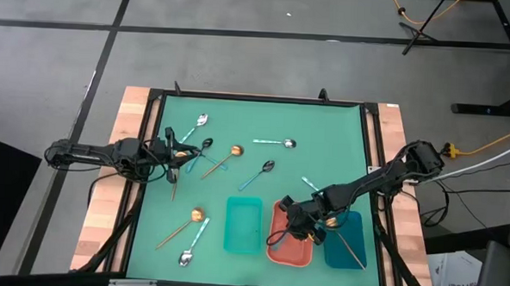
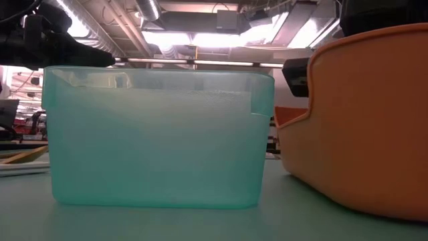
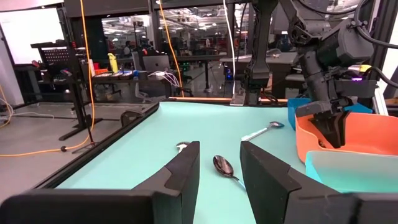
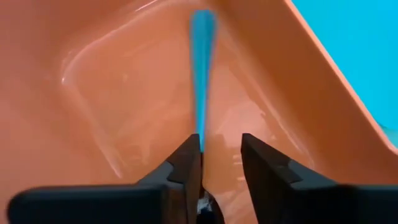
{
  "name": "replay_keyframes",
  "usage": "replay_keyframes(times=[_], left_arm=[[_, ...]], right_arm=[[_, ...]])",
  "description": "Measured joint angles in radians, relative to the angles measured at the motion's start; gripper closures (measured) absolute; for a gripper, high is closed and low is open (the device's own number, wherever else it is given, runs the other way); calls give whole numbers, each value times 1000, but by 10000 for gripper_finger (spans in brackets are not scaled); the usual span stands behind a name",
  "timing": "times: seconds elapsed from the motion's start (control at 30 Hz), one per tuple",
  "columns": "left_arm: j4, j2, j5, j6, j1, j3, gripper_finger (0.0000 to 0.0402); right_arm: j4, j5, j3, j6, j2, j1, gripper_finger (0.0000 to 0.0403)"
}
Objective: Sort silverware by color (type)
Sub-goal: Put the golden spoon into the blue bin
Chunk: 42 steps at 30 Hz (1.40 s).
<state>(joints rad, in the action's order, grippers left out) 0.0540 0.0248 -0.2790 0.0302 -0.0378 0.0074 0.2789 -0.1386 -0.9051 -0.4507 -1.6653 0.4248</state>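
My right gripper [image 1: 307,225] is open and points down into the coral tray [image 1: 278,247]. A dark spoon with a blue handle [image 4: 202,68] lies between its fingers, its handle reaching away along the tray floor. My left gripper [image 1: 180,153] is open and raised over the table's left side. A gold-copper bowl [image 1: 179,155] with a brown handle [image 1: 174,189] shows right at it. Just ahead of its fingers, a dark spoon [image 3: 222,165] and a silver spoon [image 3: 181,147] lie flat on the mat. Several more spoons lie scattered, such as a gold-copper one [image 1: 236,150]. My right gripper's fingers stand on either side of the blue-handled spoon, near its bowl end [image 4: 200,140], coming from above. The handle runs close along one finger [image 4: 189,165]. I cannot tell whether it touches. The spoon rests in the coral tray. My left gripper: it does not touch the gold-copper spoon.
The teal tray [image 1: 243,224] stands left of the coral one. The dark blue tray [image 1: 347,242], to the right, holds a brown-handled spoon [image 1: 350,248]. More spoons lie at the near left [image 1: 197,215] [image 1: 186,257] and at mid-table [image 1: 287,143] [image 1: 268,167]. A black frame [image 1: 257,97] rims the mat.
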Motion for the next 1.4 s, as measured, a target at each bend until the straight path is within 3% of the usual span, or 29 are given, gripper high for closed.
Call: replay_keyframes(times=[0.43,0.67,0.87,1.07,1.4], left_arm=[[0,0,0,-15,0,0,292],[23,0,16,-266,0,0,292],[55,0,21,-391,0,0,292],[133,0,0,-415,0,0,292],[188,0,0,-491,-3,0,292]], right_arm=[[0,0,-1,0,0,0,286],[42,0,-56,0,0,1,286],[239,57,-170,0,0,1,286],[443,119,-284,0,0,1,286],[723,123,-416,93,2,2,286]])
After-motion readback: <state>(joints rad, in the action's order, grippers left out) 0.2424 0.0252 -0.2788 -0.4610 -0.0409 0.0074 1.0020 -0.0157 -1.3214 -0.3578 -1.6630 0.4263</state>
